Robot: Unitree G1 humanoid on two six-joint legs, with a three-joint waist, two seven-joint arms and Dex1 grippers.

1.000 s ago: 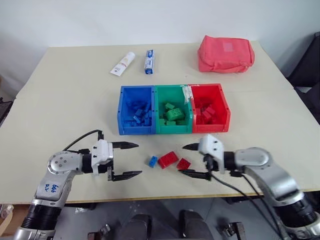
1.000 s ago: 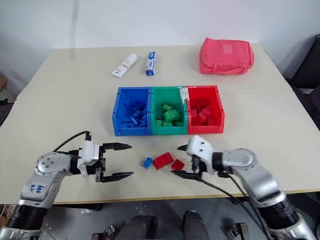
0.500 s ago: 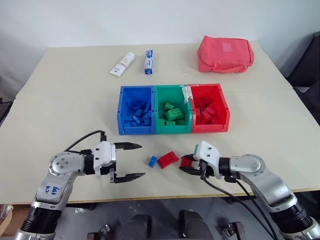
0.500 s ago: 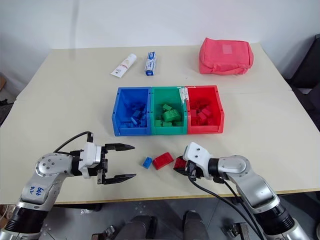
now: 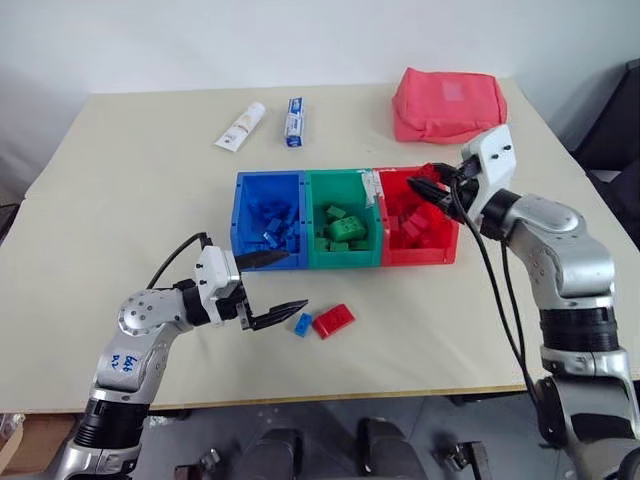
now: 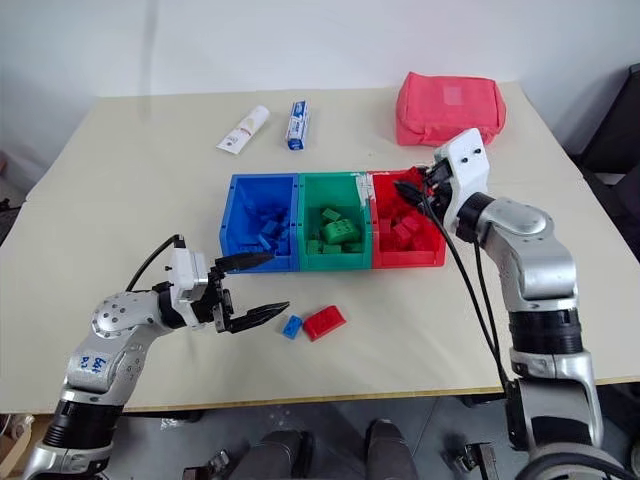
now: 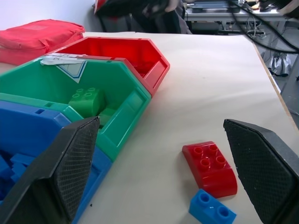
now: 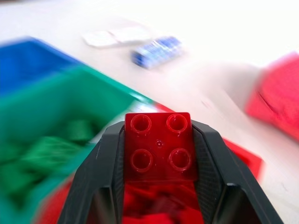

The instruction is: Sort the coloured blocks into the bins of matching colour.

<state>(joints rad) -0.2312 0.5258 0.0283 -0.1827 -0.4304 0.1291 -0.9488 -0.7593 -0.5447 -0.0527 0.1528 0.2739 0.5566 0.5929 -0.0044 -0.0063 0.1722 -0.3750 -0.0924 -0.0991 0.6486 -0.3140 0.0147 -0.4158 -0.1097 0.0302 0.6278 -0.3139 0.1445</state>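
Delivery step: my right gripper (image 5: 432,186) has its jaws clamped on 1 red block (image 8: 160,146) above the red bin (image 5: 448,250); next I release. Left gripper (image 5: 276,288), jaws apart, faces the blue block (image 5: 304,323) on the tabletop (image 5: 130,210).

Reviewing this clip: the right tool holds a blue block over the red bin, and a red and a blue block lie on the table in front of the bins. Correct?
Not quite. The block in the right tool is a red block, not blue; the right wrist view shows it between the fingers. The rest holds: it hangs over the red bin, and a second red block and a blue block lie on the table.
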